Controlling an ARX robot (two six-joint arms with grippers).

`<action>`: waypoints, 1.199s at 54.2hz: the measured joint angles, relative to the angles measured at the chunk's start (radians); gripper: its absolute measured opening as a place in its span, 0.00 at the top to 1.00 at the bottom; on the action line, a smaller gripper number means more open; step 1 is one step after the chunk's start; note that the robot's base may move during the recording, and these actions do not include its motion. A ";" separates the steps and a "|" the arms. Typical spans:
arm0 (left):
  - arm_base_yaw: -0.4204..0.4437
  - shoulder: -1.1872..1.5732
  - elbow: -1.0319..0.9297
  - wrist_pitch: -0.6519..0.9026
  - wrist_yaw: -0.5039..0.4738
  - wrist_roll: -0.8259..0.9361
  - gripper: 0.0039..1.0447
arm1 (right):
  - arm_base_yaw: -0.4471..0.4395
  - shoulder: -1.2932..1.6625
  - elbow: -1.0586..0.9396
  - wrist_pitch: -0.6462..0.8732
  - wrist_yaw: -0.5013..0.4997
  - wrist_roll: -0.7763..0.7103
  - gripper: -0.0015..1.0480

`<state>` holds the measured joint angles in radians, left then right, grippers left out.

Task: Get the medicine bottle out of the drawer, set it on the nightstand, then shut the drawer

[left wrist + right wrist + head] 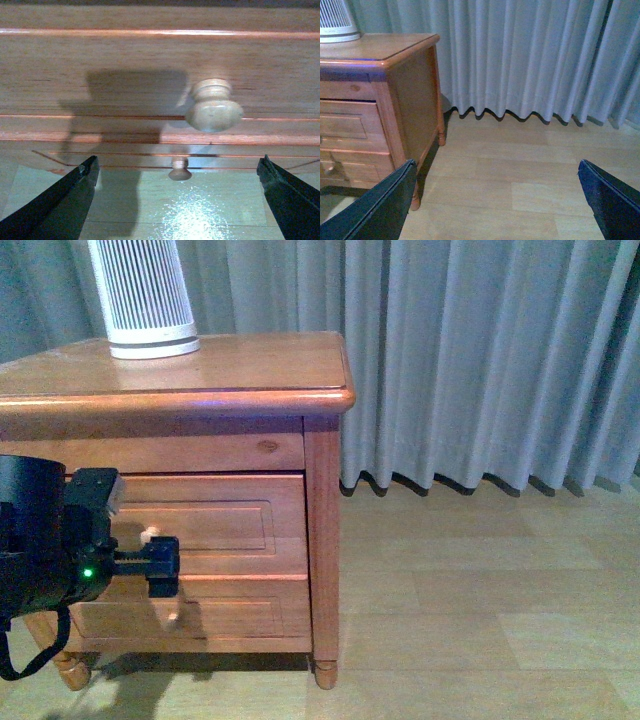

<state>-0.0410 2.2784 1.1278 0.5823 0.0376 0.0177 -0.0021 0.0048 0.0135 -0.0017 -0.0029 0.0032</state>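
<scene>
Drawer (225,512) shut; bottle unseen (presumably inside).
Left tool (163,565) gapes, knob (150,536) at its 1 o'clock, untouched; right tool (495,167) gapes idle. Risk: off-centre closure slips off the rounded knob.

Reddish-brown wooden nightstand (320,490): one
Recessed-panel drawer fronts: two, upper drawer (215,525) and lower drawer (200,615)
Round pale wooden knobs (214,106): two, one per drawer
White ribbed cylindrical device (143,295): one
Small turned feet (325,672): two in front view
Grey pleated curtain (480,360): one
</scene>
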 joint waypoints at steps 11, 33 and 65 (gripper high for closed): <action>0.005 0.013 0.041 0.002 0.014 -0.009 0.06 | 0.000 0.000 0.000 0.000 0.000 0.000 0.07; -0.012 0.054 0.128 -0.031 -0.004 -0.030 0.15 | 0.000 0.000 0.000 0.000 0.000 0.000 0.07; -0.027 0.054 0.093 0.021 -0.012 -0.001 0.76 | 0.000 0.000 0.000 0.000 0.000 0.000 0.07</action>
<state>-0.0685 2.3322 1.2213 0.6033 0.0257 0.0170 -0.0021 0.0048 0.0135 -0.0017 -0.0029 0.0032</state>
